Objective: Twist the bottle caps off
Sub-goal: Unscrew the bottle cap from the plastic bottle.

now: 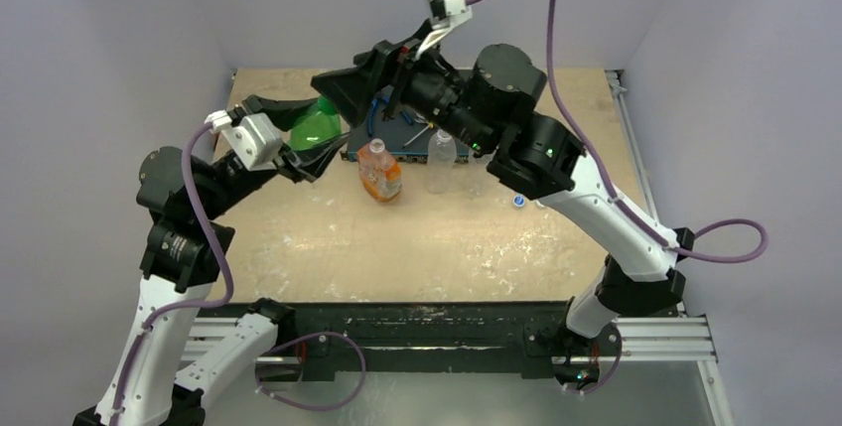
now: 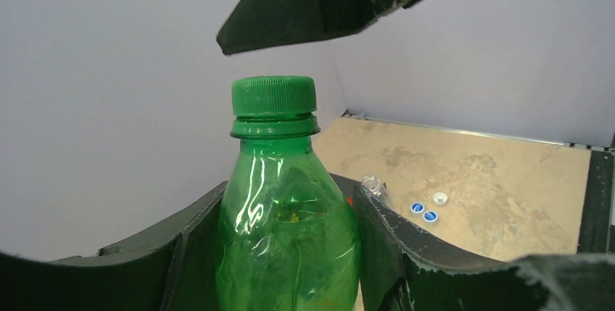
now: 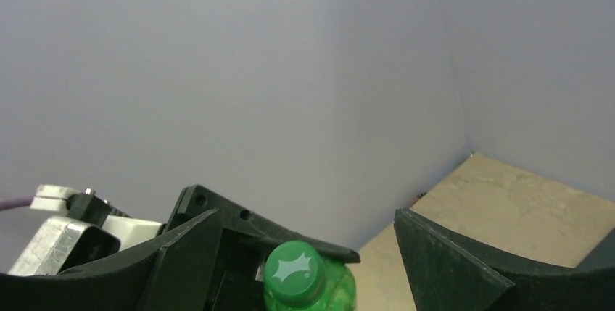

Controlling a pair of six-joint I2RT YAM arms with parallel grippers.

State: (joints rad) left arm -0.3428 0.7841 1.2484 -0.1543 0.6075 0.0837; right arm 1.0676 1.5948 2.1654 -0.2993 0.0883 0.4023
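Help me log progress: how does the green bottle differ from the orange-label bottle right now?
The green bottle is gripped in the left hand; the orange-label bottle stands free on the table. The green bottle wears its green cap; the orange-label bottle's neck looks bare, though small in view. The green bottle is green throughout; the orange-label bottle shows mostly orange. Both are small plastic bottles.
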